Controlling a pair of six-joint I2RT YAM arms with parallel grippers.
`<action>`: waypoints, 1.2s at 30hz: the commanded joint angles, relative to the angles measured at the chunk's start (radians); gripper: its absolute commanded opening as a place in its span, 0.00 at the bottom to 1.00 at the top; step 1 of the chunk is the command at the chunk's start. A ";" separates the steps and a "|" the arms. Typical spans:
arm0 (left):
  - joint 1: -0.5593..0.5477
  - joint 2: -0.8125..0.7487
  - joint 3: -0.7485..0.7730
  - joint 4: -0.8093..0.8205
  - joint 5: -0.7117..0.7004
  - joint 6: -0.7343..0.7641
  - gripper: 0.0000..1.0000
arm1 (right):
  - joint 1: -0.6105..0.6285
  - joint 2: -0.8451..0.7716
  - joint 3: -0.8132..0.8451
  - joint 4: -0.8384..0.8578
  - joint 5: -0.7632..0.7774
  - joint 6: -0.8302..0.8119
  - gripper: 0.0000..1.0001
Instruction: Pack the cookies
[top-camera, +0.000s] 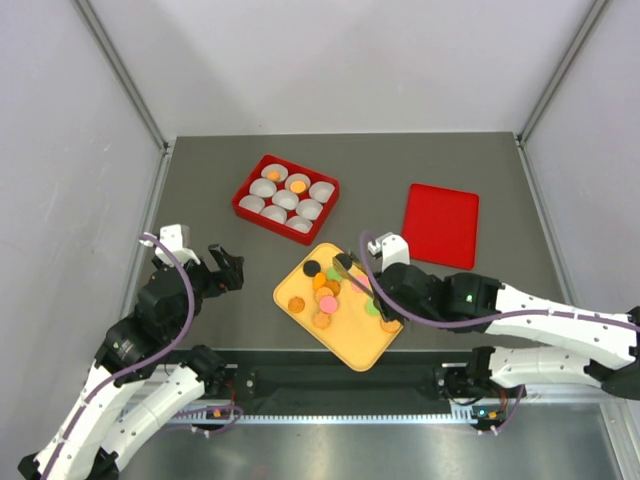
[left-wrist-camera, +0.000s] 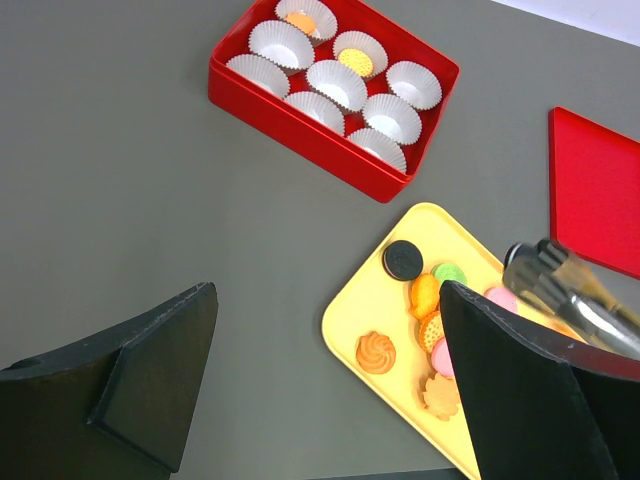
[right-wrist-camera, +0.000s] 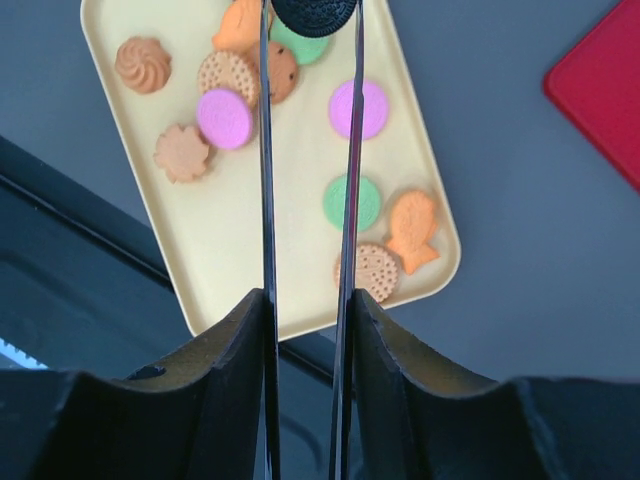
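Several cookies lie on the yellow tray (top-camera: 352, 346), among them a black one (top-camera: 312, 268) (left-wrist-camera: 403, 260), pink ones (right-wrist-camera: 226, 118) and a green one (right-wrist-camera: 352, 201). My right gripper (top-camera: 378, 292) (right-wrist-camera: 308, 300) is shut on metal tongs (top-camera: 352, 270) (right-wrist-camera: 266, 180) that reach over the tray. The black cookie (right-wrist-camera: 312, 12) shows between the blade tips, and whether they touch it I cannot tell. The red box (top-camera: 247, 190) holds white paper cups, one with an orange cookie (top-camera: 298, 186) (left-wrist-camera: 358, 62) and one with a yellow cookie. My left gripper (top-camera: 228, 268) (left-wrist-camera: 328, 300) hangs open left of the tray, holding nothing.
A flat red lid (top-camera: 440, 225) lies on the table right of the box and behind my right arm. The tray sits close to the black rail (top-camera: 330, 385) at the table's near edge. White walls enclose the table on three sides.
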 joint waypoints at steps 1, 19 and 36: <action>-0.002 0.009 -0.003 0.029 -0.008 0.004 0.97 | -0.076 0.033 0.115 0.042 0.030 -0.093 0.30; -0.002 0.007 -0.003 0.026 -0.014 0.003 0.97 | -0.507 0.658 0.518 0.407 -0.261 -0.354 0.28; -0.002 0.006 -0.003 0.026 -0.014 0.001 0.97 | -0.535 0.792 0.610 0.425 -0.237 -0.360 0.28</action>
